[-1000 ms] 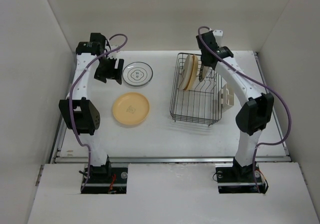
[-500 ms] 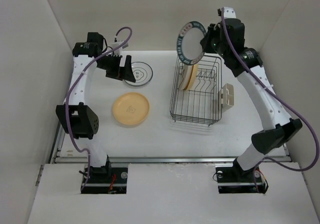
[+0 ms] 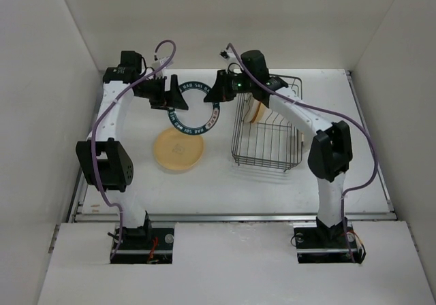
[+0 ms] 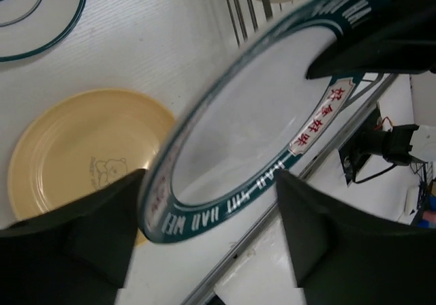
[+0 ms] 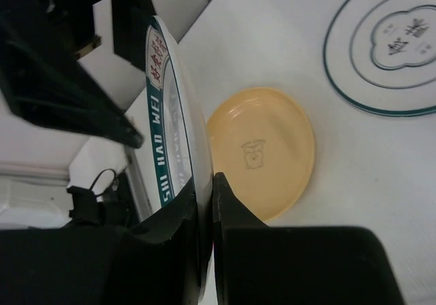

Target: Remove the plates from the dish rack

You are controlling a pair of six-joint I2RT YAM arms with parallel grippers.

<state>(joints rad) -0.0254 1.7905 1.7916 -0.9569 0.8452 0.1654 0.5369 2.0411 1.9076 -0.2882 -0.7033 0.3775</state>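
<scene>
My right gripper is shut on the rim of a white plate with a blue rim band and holds it tilted in the air, left of the dish rack. The pinch shows in the right wrist view. My left gripper is open, with the plate's other edge between its spread fingers. A yellow-orange plate lies on the table below. A white plate with dark rings lies behind it, mostly hidden from above. Cream and yellow plates stand in the rack.
The black wire rack stands right of centre with bare tines in its near half. A beige holder hangs on its right side, partly behind the right arm. White walls close in the table on three sides.
My right gripper lifted the blue-rimmed plate out of the rack and carried it left and down. My left gripper moved right, and its open fingers now straddle the plate's edge.
</scene>
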